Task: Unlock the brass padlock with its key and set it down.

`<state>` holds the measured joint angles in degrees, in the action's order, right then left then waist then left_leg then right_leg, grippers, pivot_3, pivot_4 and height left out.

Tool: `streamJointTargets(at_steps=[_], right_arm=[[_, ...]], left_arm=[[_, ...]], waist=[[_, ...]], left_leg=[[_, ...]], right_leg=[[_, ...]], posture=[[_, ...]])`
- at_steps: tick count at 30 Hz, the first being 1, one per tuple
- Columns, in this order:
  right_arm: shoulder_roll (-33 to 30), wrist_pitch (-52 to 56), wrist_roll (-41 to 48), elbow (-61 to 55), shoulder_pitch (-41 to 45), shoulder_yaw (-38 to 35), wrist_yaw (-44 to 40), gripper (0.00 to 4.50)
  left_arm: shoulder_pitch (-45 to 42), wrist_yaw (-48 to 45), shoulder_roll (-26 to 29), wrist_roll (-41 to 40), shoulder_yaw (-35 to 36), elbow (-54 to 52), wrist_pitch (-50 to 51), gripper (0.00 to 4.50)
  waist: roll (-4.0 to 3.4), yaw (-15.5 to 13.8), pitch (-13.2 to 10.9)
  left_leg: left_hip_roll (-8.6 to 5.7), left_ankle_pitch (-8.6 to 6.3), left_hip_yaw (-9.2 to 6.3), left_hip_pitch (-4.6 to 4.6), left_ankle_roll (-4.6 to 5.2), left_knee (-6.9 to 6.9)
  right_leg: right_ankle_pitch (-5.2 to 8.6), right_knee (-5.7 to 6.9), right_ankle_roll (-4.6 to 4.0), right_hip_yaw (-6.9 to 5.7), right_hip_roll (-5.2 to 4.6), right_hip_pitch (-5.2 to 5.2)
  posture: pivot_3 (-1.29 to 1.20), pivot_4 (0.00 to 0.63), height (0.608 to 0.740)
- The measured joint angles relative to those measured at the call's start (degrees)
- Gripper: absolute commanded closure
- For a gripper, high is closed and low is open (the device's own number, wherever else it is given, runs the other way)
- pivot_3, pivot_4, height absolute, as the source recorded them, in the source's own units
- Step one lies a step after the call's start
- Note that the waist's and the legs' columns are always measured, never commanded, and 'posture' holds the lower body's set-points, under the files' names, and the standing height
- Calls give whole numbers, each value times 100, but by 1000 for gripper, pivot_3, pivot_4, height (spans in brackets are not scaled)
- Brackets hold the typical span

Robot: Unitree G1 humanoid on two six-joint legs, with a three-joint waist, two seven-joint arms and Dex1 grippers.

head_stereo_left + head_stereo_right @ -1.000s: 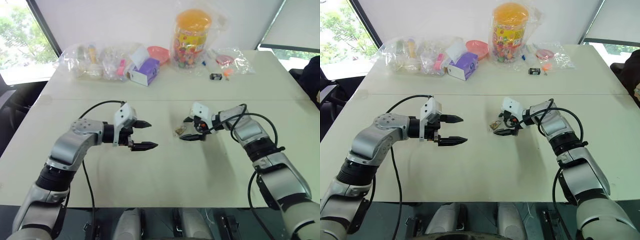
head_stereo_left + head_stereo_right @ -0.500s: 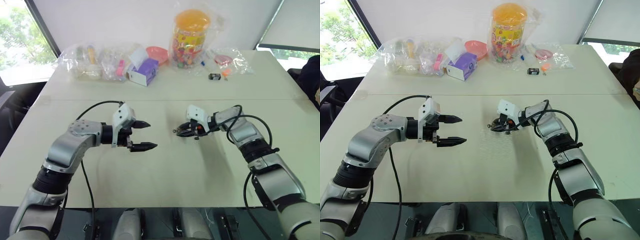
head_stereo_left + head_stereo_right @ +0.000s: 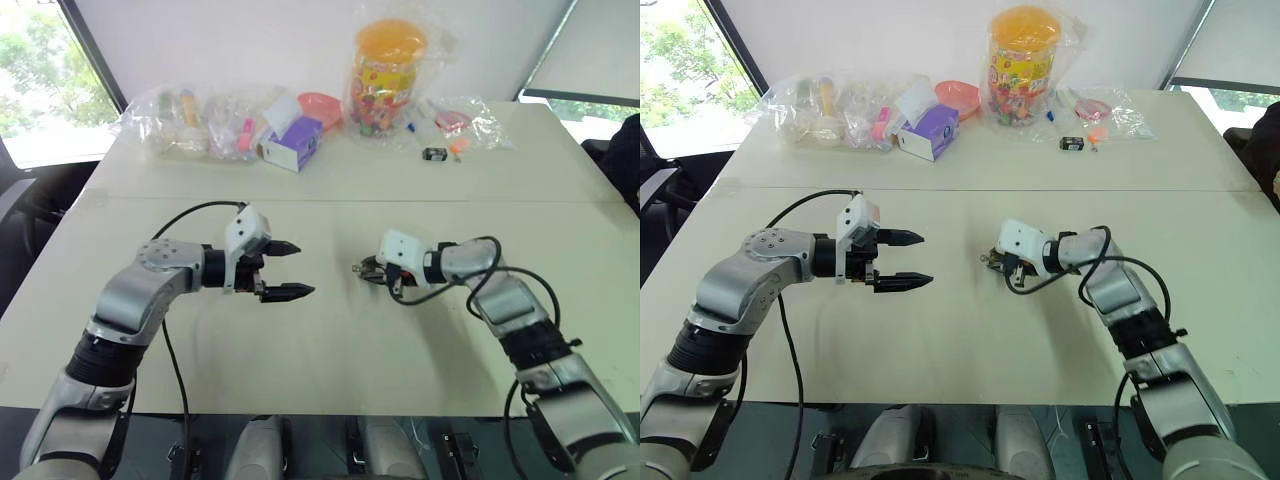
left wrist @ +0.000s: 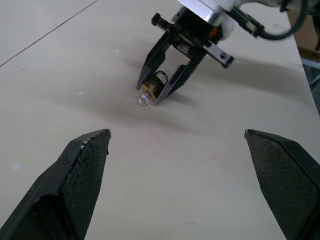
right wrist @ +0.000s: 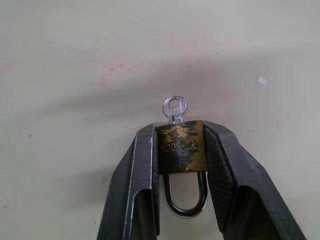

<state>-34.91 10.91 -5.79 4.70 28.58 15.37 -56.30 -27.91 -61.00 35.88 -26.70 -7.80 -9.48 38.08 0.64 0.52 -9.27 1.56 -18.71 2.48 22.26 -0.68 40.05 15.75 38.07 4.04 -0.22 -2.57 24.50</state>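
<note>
The brass padlock (image 5: pixel 181 147) is small and yellow-gold, with a silvery shackle (image 5: pixel 185 206). Its silver key (image 5: pixel 173 107) sticks out of the end that points away from the wrist. My right gripper (image 5: pixel 180 127) is shut on the padlock's body, one black finger on each side, low over the table's middle (image 3: pixel 368 268). The left wrist view looks at this grip head-on, with the padlock (image 4: pixel 150 91) between the right fingertips. My left gripper (image 3: pixel 290 270) stands open to the left of it, a hand's width away, pointing at the padlock with nothing between its fingers.
Along the table's far edge stand a candy jar (image 3: pixel 388 65), a purple box (image 3: pixel 291 143), clear bags of small items (image 3: pixel 190 120) and a small black gadget (image 3: pixel 433 154). The pale tabletop (image 3: pixel 330 350) stretches between the arms and the near edge.
My right gripper, open around the padlock a second ago, has shut on it and drawn back a little toward me. The left arm has kept still.
</note>
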Motion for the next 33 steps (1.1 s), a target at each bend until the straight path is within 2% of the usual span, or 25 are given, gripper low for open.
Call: streamJointTargets(at_steps=[3,10,23,26,30,33], right_arm=[[-191,-13,-258,-705,-282,-93,353,3806],[-248,63,-540,-2201,-297,-255,765,3806],[-323,345,-413,-3159,-220,-206,466,3806],[-288,391,-417,-3163,-113,-114,464,3806],[-267,453,-417,-3173,-100,-37,464,3806],[-266,489,-416,-3175,-88,-18,464,3806]], left_arm=[[-132,-43,-161,-81,-44,165,144,0],[-772,-324,-504,-170,-176,791,273,0],[-1509,-534,-811,-343,-35,1614,398,0],[-1513,-560,-809,-407,1,1613,445,908],[-1513,-603,-809,-436,5,1614,520,2893],[-1541,-602,-853,-434,4,1632,521,2893]], waist=[[0,8,0],[0,21,0],[0,30,-1],[0,24,-1],[1,1,-1],[1,-2,-1]], left_leg=[[1,0,-1,1,0,0],[2,0,-2,0,0,0],[-1,-1,-4,2,2,2],[0,-1,-5,1,1,1],[-4,0,-4,3,1,2],[-5,-1,-4,3,1,2]], right_leg=[[0,1,0,-1,6,1],[0,0,0,-1,16,1],[0,-3,0,-1,17,1],[0,-2,0,-1,17,2],[0,-2,0,-1,12,1],[0,-2,0,-1,12,1]], posture=[[0,150,740],[0,150,740],[0,150,740],[0,150,740],[0,150,740],[0,150,740]])
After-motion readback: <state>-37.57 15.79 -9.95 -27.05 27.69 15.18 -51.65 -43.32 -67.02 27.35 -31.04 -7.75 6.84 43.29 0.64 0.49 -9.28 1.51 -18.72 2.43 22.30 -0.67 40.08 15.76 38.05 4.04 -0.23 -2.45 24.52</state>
